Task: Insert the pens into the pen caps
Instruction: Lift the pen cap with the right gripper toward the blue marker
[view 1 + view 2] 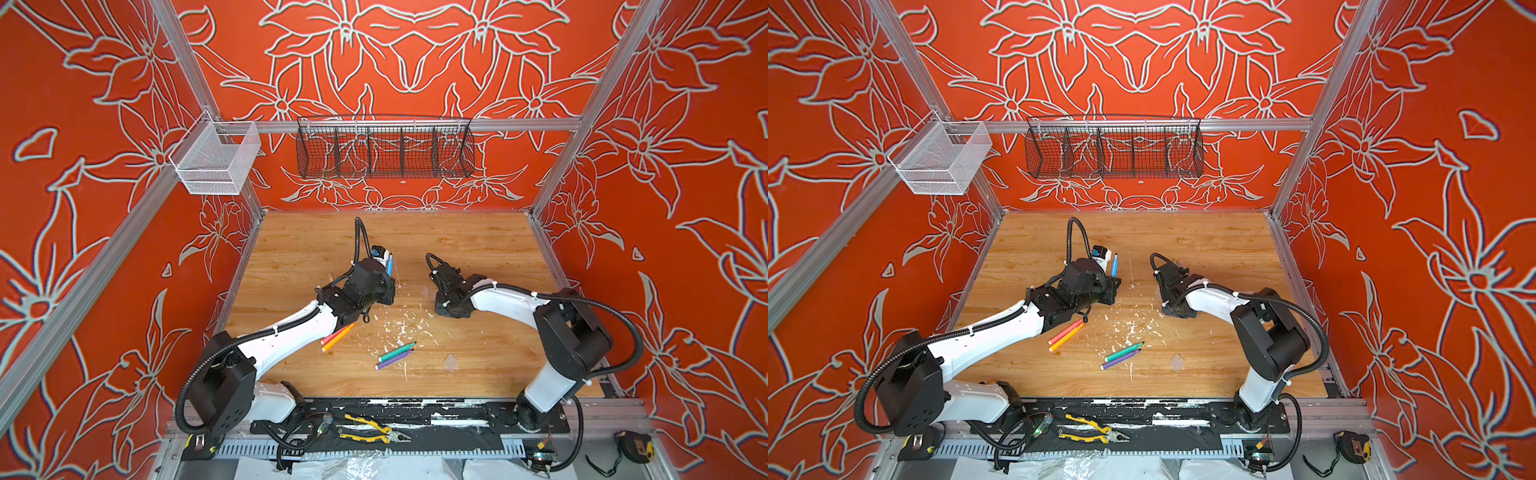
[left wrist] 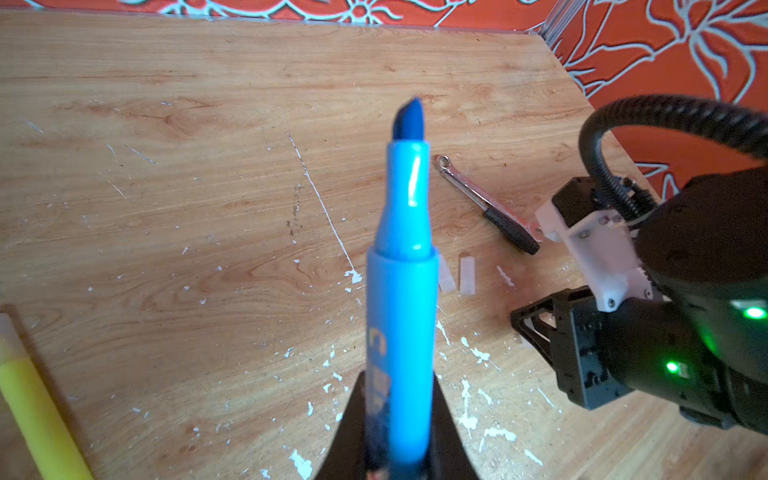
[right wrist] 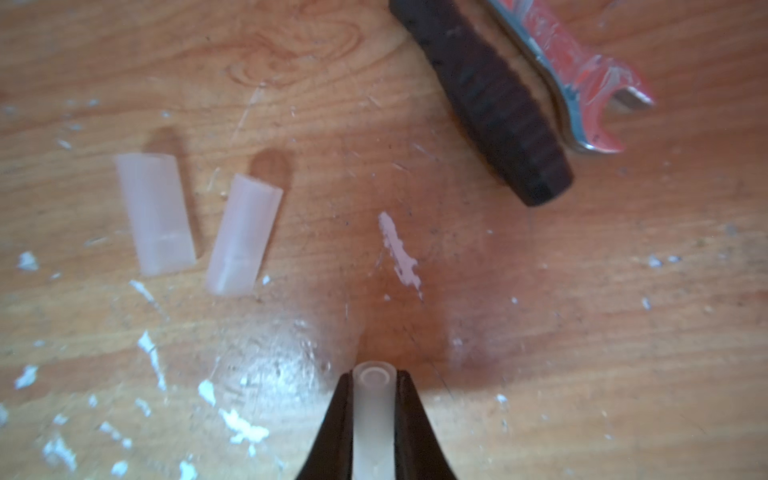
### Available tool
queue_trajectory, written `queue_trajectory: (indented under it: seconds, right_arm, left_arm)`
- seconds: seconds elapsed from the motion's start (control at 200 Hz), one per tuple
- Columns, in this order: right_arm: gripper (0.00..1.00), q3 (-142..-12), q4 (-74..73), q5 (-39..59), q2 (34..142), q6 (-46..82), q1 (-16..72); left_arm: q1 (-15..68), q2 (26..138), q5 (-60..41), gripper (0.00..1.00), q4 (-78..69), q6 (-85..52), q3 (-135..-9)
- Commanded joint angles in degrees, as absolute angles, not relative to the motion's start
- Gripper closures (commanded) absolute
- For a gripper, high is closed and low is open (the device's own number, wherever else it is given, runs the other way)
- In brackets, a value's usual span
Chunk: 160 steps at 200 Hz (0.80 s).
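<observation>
Both grips are tight: your left fingers (image 2: pixel 353 419) clamp the blue pen (image 2: pixel 401 332), right fingers (image 3: pixel 338 419) pinch a clear cap (image 3: pixel 374 415); meeting off-axis could twist that cap loose.

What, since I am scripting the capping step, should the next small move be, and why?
Probably raise the right gripper and its clear cap toward the blue pen's bare tip. That gripper is shut on the cap low over the table, while the left gripper grips the pen with the tip free.
</observation>
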<state>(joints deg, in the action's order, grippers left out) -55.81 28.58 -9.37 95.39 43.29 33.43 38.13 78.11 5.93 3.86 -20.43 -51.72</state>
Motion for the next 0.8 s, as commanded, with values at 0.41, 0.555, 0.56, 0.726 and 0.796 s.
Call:
queue_trajectory:
  seconds: [0.41, 0.555, 0.56, 0.726, 0.796]
  right_arm:
    - [0.92, -59.9, 27.4, -10.5, 78.3, 45.0, 33.0]
    - [0.92, -59.7, 22.2, -10.4, 74.2, 46.3, 33.0]
    - [0.92, -59.5, 21.9, -10.4, 74.1, 46.3, 33.0]
    - [0.97, -51.6, 14.4, -12.8, 65.9, 46.5, 32.2]
    - [0.97, -45.4, 8.8, -13.7, 60.7, 46.9, 31.8]
  left_arm:
    - [39.8, 81.9, -4.7, 1.00, 1.4, -21.1, -53.9]
    - [41.1, 81.2, -10.4, 1.00, -2.6, -19.1, -52.5]
    - [41.2, 81.1, -10.5, 1.00, -2.7, -19.0, -52.4]
    - [44.6, 82.1, -9.3, 1.00, -1.4, -16.7, -54.2]
    - [45.8, 82.3, -8.4, 1.00, -1.4, -16.0, -54.4]
